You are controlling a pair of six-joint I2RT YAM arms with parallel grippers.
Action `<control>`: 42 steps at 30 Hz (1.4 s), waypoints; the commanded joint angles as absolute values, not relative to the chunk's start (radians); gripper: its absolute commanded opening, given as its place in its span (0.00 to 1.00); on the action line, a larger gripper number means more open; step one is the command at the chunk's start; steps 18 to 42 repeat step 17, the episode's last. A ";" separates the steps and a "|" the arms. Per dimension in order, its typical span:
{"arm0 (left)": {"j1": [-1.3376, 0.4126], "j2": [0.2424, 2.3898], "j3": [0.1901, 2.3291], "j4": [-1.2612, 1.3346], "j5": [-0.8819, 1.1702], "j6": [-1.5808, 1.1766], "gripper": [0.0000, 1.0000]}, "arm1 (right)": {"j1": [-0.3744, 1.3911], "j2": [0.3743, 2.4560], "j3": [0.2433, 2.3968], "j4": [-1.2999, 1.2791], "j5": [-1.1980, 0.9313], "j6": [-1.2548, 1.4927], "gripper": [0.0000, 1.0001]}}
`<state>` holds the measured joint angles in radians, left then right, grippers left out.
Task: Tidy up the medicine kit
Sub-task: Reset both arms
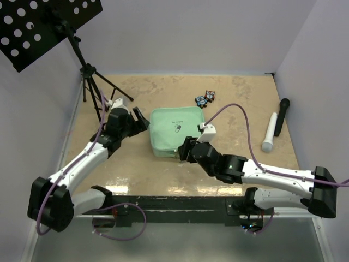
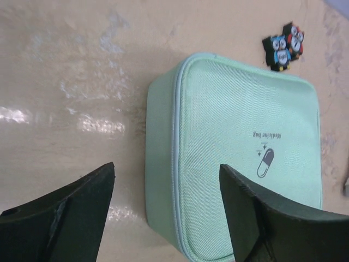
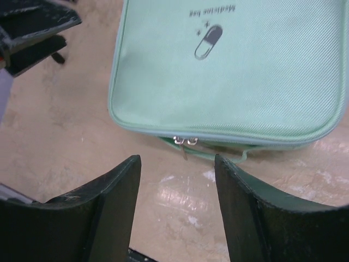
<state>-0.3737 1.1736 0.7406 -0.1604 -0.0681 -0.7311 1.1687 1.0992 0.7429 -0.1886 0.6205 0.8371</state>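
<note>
The medicine kit (image 1: 175,131) is a mint-green zip case lying flat and closed in the middle of the table, with a pill mark (image 2: 265,162) on its lid. My left gripper (image 1: 143,121) is at its left side and open (image 2: 167,168): one finger (image 2: 82,210) is over the table, the other (image 2: 262,218) over the lid, and nothing is held. My right gripper (image 1: 182,150) is at the kit's near edge, open (image 3: 177,159) and empty. It stands just short of the two zipper pulls (image 3: 185,141) and a thin green loop (image 3: 234,157).
Two small owl figures (image 1: 205,98) lie behind the kit. A white cylinder (image 1: 270,132) and a black microphone (image 1: 282,116) lie at the right. A tripod (image 1: 94,82) with a perforated black stand (image 1: 38,27) is at the back left. White walls enclose the table.
</note>
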 commanded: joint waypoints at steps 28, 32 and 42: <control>-0.370 0.999 0.798 -0.380 -0.452 -0.632 1.00 | 0.824 1.057 0.856 -0.038 0.905 0.522 0.70; -0.370 0.999 0.798 -0.380 -0.452 -0.632 1.00 | 0.824 1.057 0.856 -0.038 0.905 0.522 0.70; -0.370 0.999 0.798 -0.380 -0.452 -0.632 1.00 | 0.824 1.057 0.856 -0.038 0.905 0.522 0.70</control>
